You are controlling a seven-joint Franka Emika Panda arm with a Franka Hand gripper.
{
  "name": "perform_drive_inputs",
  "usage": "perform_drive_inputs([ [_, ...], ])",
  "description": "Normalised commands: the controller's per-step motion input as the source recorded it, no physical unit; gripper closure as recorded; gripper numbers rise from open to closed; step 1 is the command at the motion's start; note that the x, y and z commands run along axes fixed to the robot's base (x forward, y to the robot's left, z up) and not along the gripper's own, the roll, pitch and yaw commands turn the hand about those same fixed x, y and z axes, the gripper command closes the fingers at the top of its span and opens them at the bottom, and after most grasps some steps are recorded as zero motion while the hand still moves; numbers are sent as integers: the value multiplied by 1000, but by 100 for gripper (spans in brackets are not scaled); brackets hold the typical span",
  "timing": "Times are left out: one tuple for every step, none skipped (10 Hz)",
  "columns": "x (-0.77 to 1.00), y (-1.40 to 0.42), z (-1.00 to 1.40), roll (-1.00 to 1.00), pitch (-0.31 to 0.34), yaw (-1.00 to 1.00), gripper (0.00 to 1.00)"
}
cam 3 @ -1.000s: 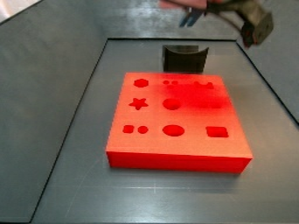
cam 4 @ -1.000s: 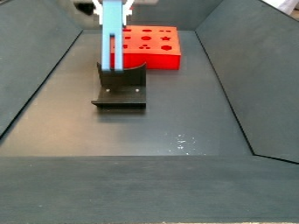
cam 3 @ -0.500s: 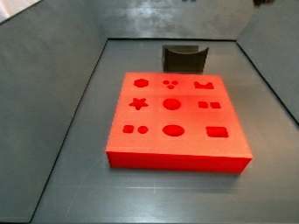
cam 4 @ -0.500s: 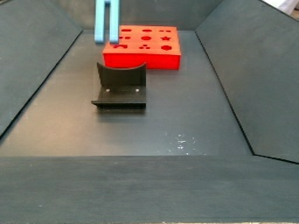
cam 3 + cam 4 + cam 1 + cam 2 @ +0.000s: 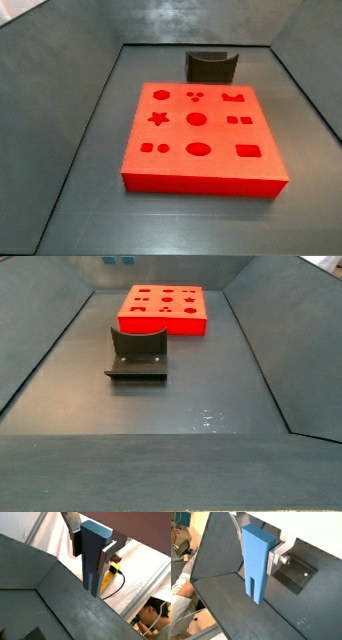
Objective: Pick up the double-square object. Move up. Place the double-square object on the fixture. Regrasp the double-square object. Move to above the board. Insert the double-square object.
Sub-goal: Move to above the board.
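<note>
Blue-grey double-square object [image 5: 256, 562] in pincer [image 5: 271, 559]

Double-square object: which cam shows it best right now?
A wrist view: the double-square object hangs full length between the gripper fingers. Both wrist views show it. In a side view only its tip shows; otherwise absent.

Gripper [image 5: 261, 554] in both wrist views, flat silver finger plates [image 5: 107, 554], round screw [image 5: 286, 560]

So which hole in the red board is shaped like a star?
The star cut-out on the board, the only pointed one. The gripper holds the double-square object.
</note>
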Motion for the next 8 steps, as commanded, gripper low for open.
perform_drive_inputs([
  [-583,-1000,201,-1000,56,-90,100],
  [-585,-1000,204,-1000,50,-89,100],
  [-621,-1000,215,-1000,38,-82,100],
  [-624,-1000,201,-1000,37,-82,100],
  [-627,-1000,204,-1000,41,-82,100],
  [-634,-1000,207,-1000,45,-76,100],
  [-659,-1000,209,-1000,43,-75,100],
  [-672,-1000,205,-1000,39,-75,100],
])
